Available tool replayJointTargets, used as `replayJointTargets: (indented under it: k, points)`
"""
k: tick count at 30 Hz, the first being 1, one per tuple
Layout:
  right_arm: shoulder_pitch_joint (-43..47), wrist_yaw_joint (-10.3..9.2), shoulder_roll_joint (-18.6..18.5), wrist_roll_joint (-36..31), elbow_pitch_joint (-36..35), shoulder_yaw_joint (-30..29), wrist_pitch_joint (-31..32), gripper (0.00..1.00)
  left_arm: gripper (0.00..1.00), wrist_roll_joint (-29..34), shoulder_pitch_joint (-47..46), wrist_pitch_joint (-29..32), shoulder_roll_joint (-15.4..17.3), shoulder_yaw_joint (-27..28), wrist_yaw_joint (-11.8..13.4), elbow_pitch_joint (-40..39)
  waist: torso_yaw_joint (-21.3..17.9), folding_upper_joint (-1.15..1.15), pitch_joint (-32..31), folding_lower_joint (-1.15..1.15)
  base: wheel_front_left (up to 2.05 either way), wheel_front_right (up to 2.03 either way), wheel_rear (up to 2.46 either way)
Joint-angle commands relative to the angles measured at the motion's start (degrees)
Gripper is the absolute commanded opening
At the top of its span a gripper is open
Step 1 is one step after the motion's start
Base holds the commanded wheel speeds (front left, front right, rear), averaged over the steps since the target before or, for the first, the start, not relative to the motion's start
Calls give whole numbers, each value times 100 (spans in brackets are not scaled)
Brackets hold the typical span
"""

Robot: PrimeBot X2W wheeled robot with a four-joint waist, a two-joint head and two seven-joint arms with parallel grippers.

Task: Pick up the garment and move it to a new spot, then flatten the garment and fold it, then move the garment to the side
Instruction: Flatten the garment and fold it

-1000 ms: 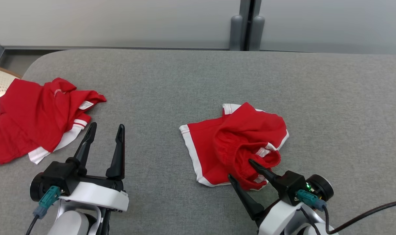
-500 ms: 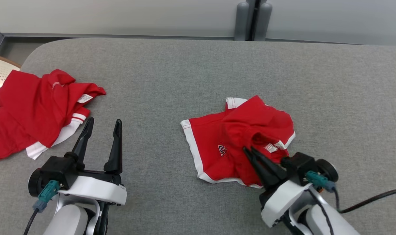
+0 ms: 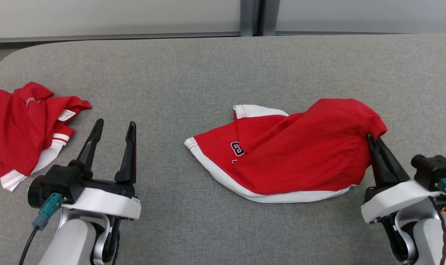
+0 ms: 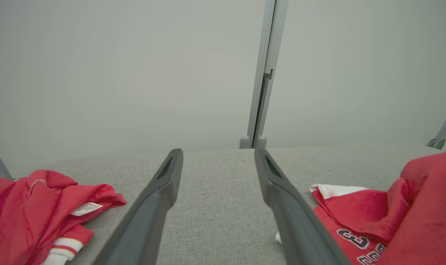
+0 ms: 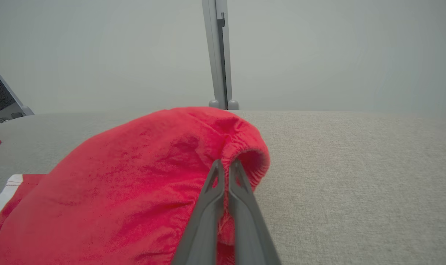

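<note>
While the left gripper (image 3: 115, 123) stands spread, the right gripper (image 3: 370, 137) pinches the red garment (image 3: 300, 162) by its waistband.

Red, white-trimmed garment (image 3: 292, 158); grey table (image 3: 208, 73)

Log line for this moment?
step: pick-up | right gripper: shut on red shorts | left gripper: open, empty | other red garment: table left
</note>
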Motion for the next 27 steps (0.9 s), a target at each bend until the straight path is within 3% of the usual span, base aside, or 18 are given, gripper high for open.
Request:
replayJointTargets:
  k: [1,8,9,10,11,19,27]
  points:
    - [-49,-2,-3,-32,32,-81,-5,0,100,46,-124,-25,17,31,-15,-26,-13,0,102,0,0,0,0]
    - [-629,-2,-43,97,609,-390,-52,0,100,118,-408,-25,-74,85,-94,-67,40,0,546,0,0,0,0]
    - [-717,-2,-58,118,742,-382,-45,5,100,137,-435,-25,-87,101,-106,-69,43,0,591,0,0,0,0]
    - [-801,-2,-51,162,846,-350,-73,40,100,159,-457,-26,-108,114,-115,-66,45,0,626,0,0,0,0]
    - [-875,-2,-58,185,946,-331,-122,100,100,176,-470,-25,-120,126,-135,-53,44,0,643,0,0,0,0]
    - [-767,-2,-219,419,1070,-79,-550,100,100,253,-254,-26,-147,357,-185,52,-120,0,456,0,0,0,0]
    - [-124,-2,-339,316,304,-90,-627,100,100,304,134,-26,-170,564,-146,110,-294,0,-53,0,0,0,0]
